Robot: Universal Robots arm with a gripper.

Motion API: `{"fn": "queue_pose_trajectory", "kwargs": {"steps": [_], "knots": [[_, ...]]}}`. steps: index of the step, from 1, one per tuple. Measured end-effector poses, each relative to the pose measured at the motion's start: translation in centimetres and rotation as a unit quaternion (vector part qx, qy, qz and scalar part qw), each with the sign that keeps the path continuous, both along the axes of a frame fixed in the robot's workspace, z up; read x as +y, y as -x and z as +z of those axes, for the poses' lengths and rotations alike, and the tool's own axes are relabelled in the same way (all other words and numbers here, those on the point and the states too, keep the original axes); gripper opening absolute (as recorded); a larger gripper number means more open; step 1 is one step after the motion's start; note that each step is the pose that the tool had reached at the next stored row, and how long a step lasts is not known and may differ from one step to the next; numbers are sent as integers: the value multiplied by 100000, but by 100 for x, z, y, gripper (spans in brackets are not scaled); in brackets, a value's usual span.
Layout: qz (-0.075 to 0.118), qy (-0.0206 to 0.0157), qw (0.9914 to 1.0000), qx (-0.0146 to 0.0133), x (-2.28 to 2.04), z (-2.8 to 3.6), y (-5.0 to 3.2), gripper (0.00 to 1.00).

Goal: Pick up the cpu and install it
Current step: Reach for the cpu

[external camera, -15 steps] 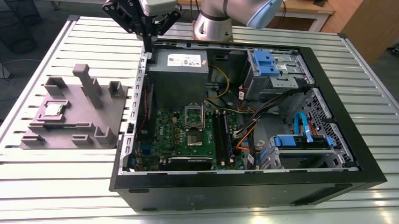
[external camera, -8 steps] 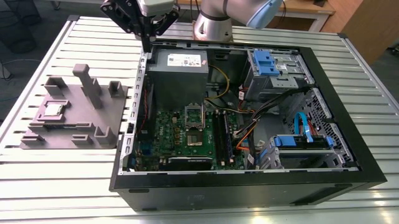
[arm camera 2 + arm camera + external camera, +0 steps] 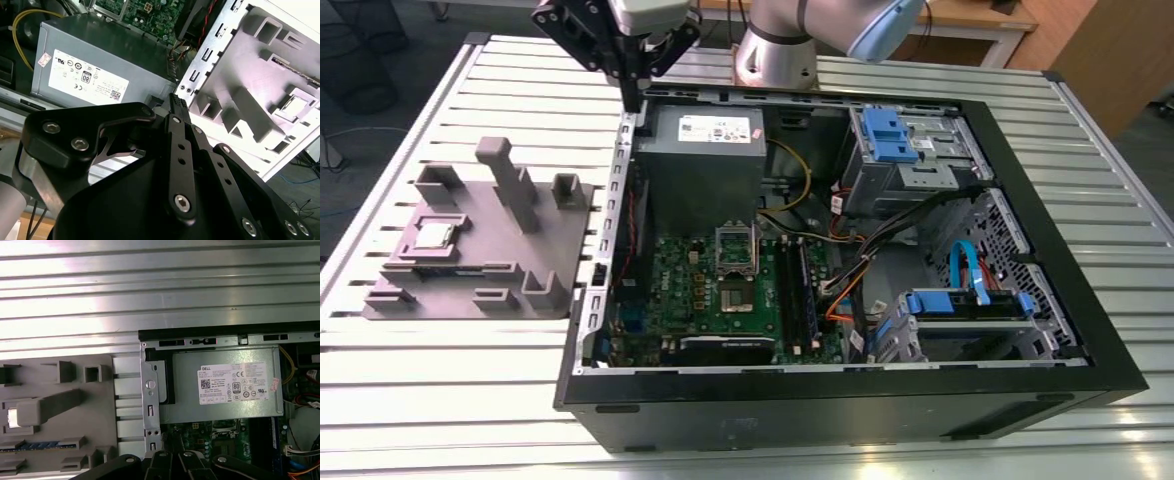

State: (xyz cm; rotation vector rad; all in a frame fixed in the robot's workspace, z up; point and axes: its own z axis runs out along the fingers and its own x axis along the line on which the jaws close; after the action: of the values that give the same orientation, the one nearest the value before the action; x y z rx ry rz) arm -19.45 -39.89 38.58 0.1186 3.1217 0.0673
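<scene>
0 steps done: cpu sits on the grey fixture, gripper pinched shut, empty, hovering over the far-left corner of the case.

cpu: shiny silver metal | fixture: matt grey plastic | table: ribbed bare metal, sheeny

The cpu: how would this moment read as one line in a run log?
cpu: resting on grey fixture | gripper: jaws shut, empty, above computer case edge | pick-up: not yet done
</scene>
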Motion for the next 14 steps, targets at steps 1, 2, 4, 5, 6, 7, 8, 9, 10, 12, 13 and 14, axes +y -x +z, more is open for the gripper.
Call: {"fn": "queue_pose_trajectory", "kwargs": {"steps": [1,2,4,5,6,7,8,9,10,12,13,14], "knots": [[1,1,100000,6,0,0,3,10],[0,-2,100000,10,0,-1,6,10],[-1,0,100000,21,0,-2,12,10],[0,1,100000,28,0,-2,15,10],[2,1,100000,34,0,-3,17,10],[-1,0,100000,35,0,-3,21,10],[-1,-1,100000,39,0,-4,24,10],[-2,-1,100000,45,0,-4,27,10],[0,-2,100000,51,0,-5,30,10],[4,1,100000,66,0,-6,34,10],[2,4,100000,77,0,-6,36,10],[1,0,100000,84,0,-7,39,10]]}}
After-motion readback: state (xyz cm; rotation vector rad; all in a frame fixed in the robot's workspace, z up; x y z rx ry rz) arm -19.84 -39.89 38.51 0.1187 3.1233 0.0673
